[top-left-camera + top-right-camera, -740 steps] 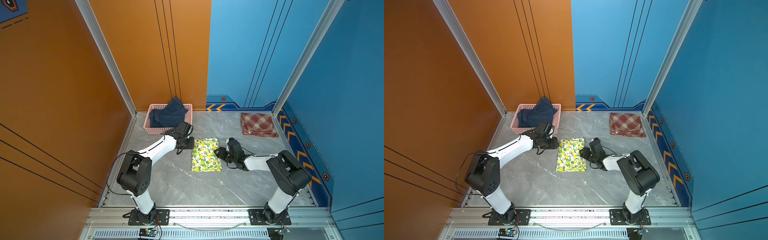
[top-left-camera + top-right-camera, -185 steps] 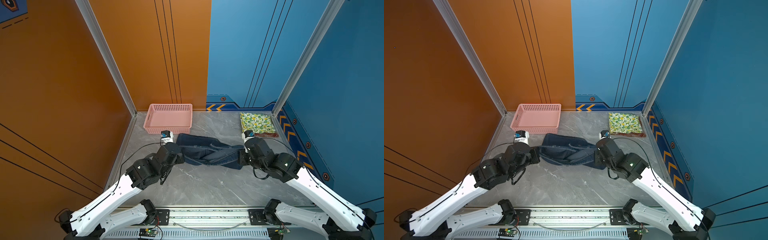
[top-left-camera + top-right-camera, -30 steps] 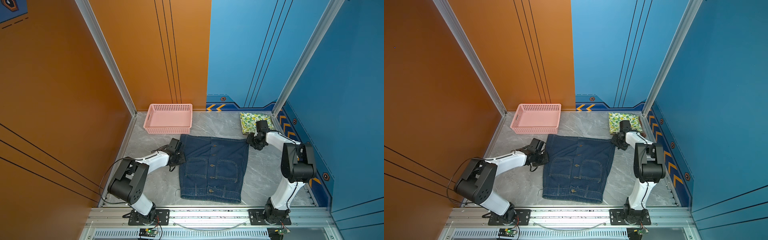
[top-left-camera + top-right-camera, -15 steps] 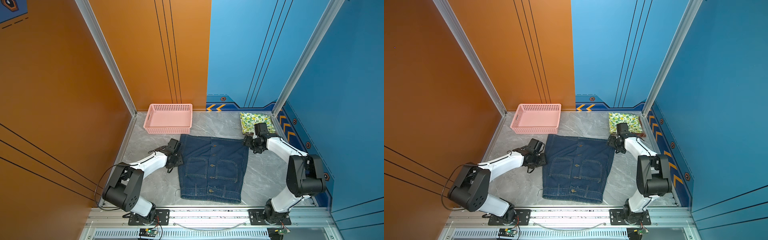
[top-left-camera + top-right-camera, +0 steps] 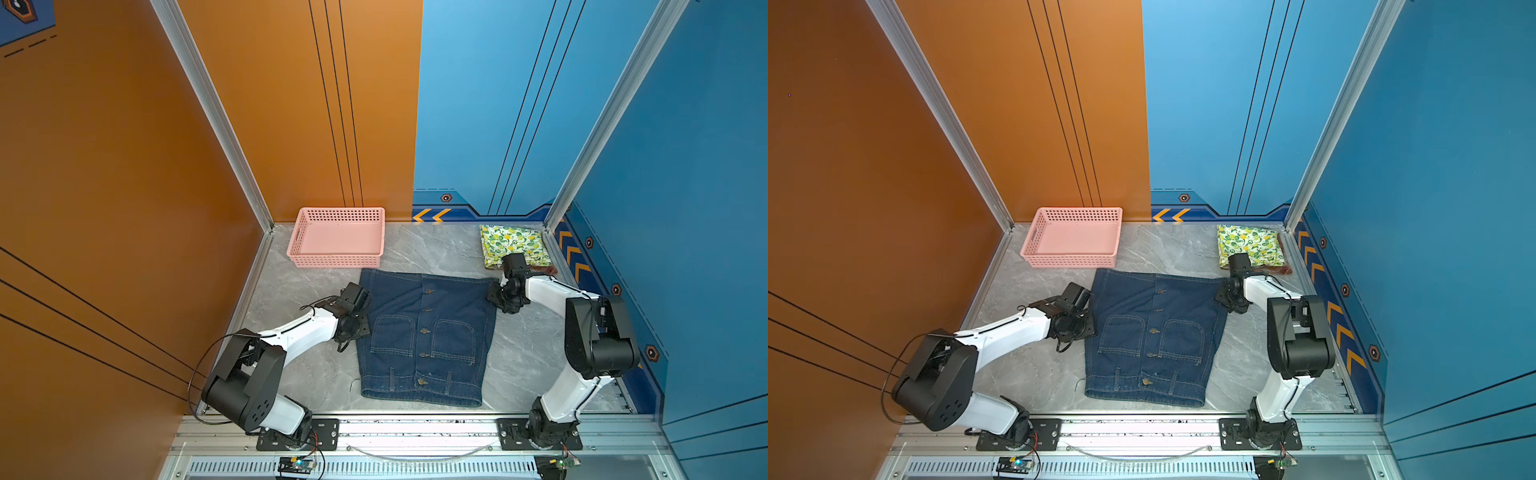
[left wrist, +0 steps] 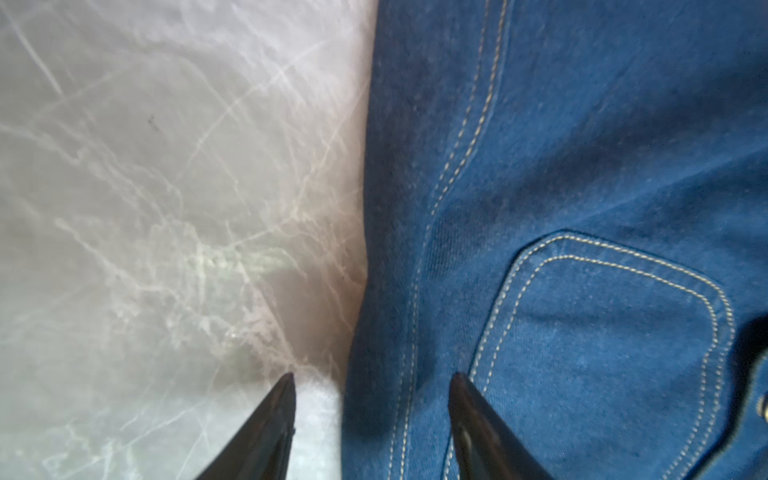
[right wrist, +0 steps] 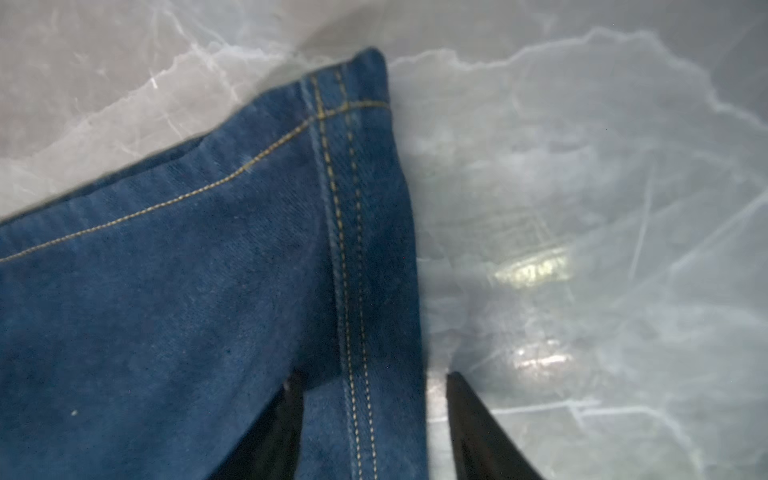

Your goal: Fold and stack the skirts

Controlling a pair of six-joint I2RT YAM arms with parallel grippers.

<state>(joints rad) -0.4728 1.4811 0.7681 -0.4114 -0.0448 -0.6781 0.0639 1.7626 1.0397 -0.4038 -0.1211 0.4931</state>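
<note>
The dark blue denim skirt [image 5: 428, 332] [image 5: 1154, 328] lies spread flat, buttons up, mid-table. My left gripper [image 5: 362, 321] [image 6: 372, 378] is open at its left side edge, one finger [image 6: 270, 419] over bare table, the other over denim beside a pocket. My right gripper [image 5: 496, 297] [image 7: 374, 378] is open at the skirt's right edge near the far corner, straddling the side seam [image 7: 353, 291]. The folded lemon-print skirt [image 5: 513, 243] lies at the far right on the plaid skirt, of which only a rust-red edge [image 5: 540, 271] shows.
An empty pink basket [image 5: 338, 262] stands at the back left, just beyond the denim. Grey marble tabletop [image 5: 436, 249] is bounded by orange and blue walls. The aluminium rail [image 5: 415, 428] with both arm bases runs along the near edge.
My right gripper has moved from beside the lemon-print skirt to the right, onto the denim's right edge, and its jaws have narrowed. The left gripper has moved across and down and has opened.
</note>
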